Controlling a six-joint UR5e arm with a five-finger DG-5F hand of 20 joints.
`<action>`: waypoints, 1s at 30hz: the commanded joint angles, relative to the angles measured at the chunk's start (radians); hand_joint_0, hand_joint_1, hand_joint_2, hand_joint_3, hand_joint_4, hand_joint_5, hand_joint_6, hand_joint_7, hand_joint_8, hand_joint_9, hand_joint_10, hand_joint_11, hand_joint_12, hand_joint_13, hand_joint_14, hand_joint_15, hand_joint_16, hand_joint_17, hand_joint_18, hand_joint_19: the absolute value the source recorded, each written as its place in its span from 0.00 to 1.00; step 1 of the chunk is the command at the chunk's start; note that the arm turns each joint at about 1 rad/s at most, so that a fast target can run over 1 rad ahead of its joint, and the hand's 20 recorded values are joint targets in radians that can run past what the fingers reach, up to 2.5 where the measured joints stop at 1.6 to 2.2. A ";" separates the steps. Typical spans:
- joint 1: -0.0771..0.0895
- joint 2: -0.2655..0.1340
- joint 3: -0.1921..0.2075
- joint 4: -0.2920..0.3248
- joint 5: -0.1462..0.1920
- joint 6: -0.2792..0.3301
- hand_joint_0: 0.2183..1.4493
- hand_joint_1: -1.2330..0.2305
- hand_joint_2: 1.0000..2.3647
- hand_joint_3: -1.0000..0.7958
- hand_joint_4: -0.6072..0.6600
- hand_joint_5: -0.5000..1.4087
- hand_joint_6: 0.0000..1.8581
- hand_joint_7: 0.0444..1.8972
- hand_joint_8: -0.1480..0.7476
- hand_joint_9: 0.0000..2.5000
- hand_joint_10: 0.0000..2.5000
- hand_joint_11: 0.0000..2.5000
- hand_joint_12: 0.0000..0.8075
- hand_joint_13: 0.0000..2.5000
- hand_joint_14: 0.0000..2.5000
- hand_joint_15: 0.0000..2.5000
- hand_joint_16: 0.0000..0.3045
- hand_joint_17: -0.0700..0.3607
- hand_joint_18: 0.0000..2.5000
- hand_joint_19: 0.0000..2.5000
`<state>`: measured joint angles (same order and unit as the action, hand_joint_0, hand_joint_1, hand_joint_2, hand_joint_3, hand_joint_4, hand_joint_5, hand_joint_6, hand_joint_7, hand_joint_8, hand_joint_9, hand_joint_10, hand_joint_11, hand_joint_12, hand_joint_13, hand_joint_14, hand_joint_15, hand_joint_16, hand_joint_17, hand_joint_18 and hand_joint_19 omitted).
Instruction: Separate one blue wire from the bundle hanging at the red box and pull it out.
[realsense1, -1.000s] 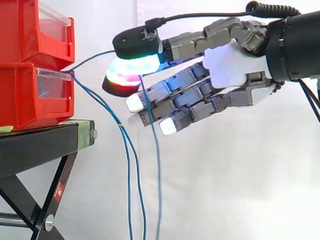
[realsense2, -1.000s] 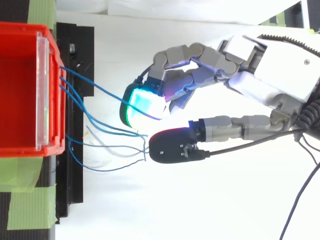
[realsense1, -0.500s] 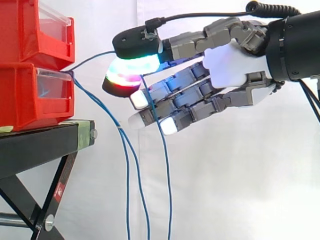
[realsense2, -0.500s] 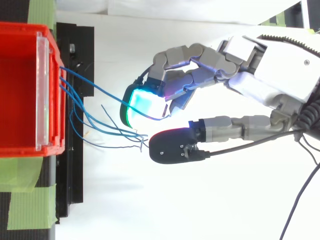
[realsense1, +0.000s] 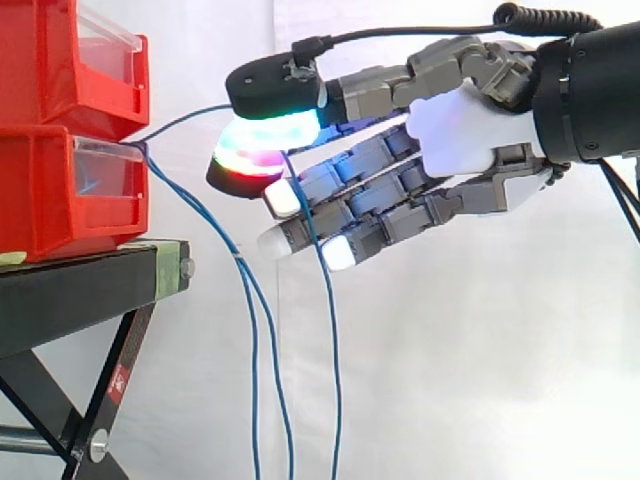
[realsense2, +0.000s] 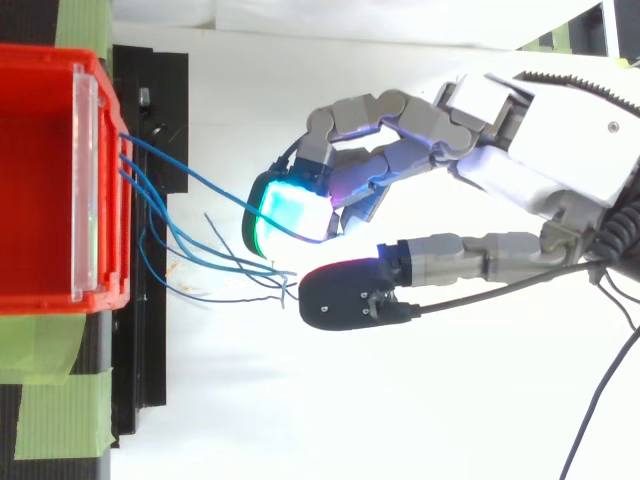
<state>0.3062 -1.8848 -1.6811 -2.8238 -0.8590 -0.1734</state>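
1 thin blue wire (realsense1: 185, 113) runs through the hand (realsense1: 465, 130). The thumb and 1 finger are still open around it, their glowing pads (realsense1: 250, 155) above and below, while the other fingers lie stretched out and slack beneath. Beyond the fingertips, that wire rises in a shallow arc from the red plastic box (realsense1: 60, 190). On the palm side of the pinch it drops straight down, crossing in front of the stretched fingers. The rest of the loose blue bundle (realsense1: 252, 340) hangs below and ahead of the fingertips, apart from the pads in the side view. From above it runs close beside the thumb tip, though none of it looks trapped.

The step in hand seems to be the grip before the pull. To do it well, I would make the pinch firm and draw the hand straight back, level and away from the box. That way the wire slides out along its own line rather than bending over the box edge. Start slowly: if a neighbouring wire begins to follow, it is snagged and the pull should stop.
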 joint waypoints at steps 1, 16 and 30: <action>0.001 0.001 0.000 -0.002 0.000 0.000 0.27 0.45 0.01 0.37 0.64 0.17 0.41 0.59 0.53 0.32 0.01 0.41 0.45 0.25 0.01 0.28 0.15 0.40 0.27 0.35; 0.004 0.000 0.001 -0.005 -0.002 0.000 0.27 0.49 0.01 0.34 0.64 0.18 0.40 0.60 0.53 0.33 0.01 0.42 0.45 0.26 0.01 0.28 0.15 0.40 0.28 0.34; 0.004 0.001 0.000 -0.005 -0.002 0.000 0.31 0.41 0.02 0.44 0.59 0.18 0.42 0.58 0.52 0.35 0.01 0.45 0.44 0.27 0.01 0.28 0.14 0.39 0.28 0.35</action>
<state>0.3103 -1.8845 -1.6811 -2.8286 -0.8606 -0.1733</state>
